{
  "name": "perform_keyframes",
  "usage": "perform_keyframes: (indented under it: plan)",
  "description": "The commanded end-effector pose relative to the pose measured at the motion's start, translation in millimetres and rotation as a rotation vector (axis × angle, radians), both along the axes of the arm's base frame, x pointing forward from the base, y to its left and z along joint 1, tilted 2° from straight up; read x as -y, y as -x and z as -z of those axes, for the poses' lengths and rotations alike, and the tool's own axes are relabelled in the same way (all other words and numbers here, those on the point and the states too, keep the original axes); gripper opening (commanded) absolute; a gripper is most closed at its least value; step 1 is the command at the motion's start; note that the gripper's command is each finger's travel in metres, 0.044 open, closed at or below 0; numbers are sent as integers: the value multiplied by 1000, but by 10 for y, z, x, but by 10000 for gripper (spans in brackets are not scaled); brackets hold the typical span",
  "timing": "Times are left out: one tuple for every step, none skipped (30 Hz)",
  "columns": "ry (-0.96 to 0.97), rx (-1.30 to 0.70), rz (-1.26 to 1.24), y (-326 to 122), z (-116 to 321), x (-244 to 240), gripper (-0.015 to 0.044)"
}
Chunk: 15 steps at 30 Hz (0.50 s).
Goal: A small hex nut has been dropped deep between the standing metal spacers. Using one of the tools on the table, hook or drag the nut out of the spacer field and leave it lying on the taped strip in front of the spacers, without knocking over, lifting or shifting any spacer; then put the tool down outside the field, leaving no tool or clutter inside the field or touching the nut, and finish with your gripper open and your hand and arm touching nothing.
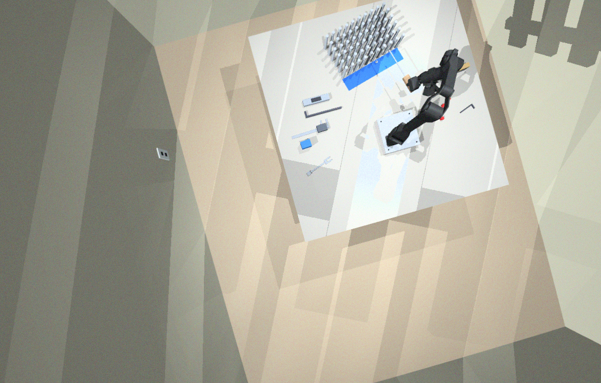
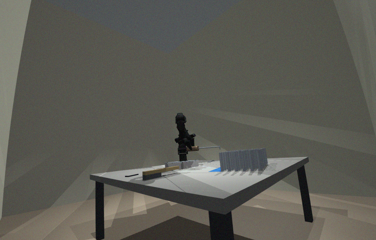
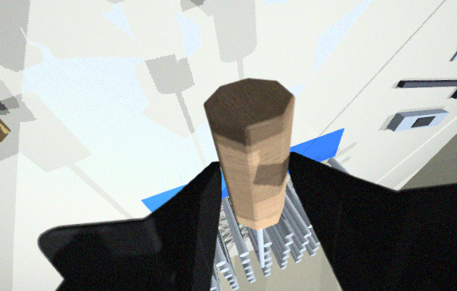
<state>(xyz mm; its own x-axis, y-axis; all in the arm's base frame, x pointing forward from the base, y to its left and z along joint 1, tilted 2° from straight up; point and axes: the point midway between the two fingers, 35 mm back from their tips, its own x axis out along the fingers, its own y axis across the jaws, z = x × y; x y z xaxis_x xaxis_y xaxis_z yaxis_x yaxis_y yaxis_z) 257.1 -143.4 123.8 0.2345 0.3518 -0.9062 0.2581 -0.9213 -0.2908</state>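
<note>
My gripper (image 1: 409,82) (image 2: 190,147) (image 3: 253,163) is shut on the wooden handle (image 3: 252,162) of a hook tool. The thin metal shaft (image 1: 397,63) (image 2: 208,147) reaches from the handle toward the spacers. In the exterior view the tool is raised well above the table, its bent tip at about the height of the spacer tops. The metal spacers (image 1: 364,40) (image 2: 242,159) (image 3: 289,238) stand upright in a dense block. The blue taped strip (image 1: 357,82) (image 2: 214,170) (image 3: 317,149) lies in front of them. A small pale ring, the nut (image 1: 376,61), lies on the strip near its spacer-side edge.
On the left of the table lie a grey gauge (image 1: 323,98), a dark bent bar (image 1: 328,110), a caliper (image 1: 322,127), a blue block (image 1: 305,143) and a wrench (image 1: 319,165). On the right are a wooden-backed brush (image 2: 161,170), a hex key (image 1: 471,105) and small red pieces (image 1: 442,118).
</note>
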Motion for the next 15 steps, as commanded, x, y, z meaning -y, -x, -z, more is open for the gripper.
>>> perform_keyframes:
  plan:
    - [6, 11, 1, 2, -261, -27, 0]
    - [6, 11, 1, 5, -287, -32, 0]
    - [4, 3, -4, 3, -105, -2, 0]
    - [13, 6, -16, 7, -105, 19, 0]
    - [26, 12, -37, 14, -106, 52, 0]
    - [42, 18, -62, 22, -106, 93, 0]
    - [59, 24, -87, 31, -106, 134, 0]
    - [75, 30, -112, 41, -107, 174, 0]
    - [90, 35, -137, 50, -107, 215, 0]
    - [106, 40, -162, 61, -108, 255, 0]
    - [121, 45, -188, 72, -108, 296, 0]
    - [137, 49, -214, 83, -109, 336, 0]
    - [152, 53, -239, 95, -110, 376, 0]
    - [167, 56, -265, 108, -111, 417, 0]
    - [181, 59, -291, 121, -112, 457, 0]
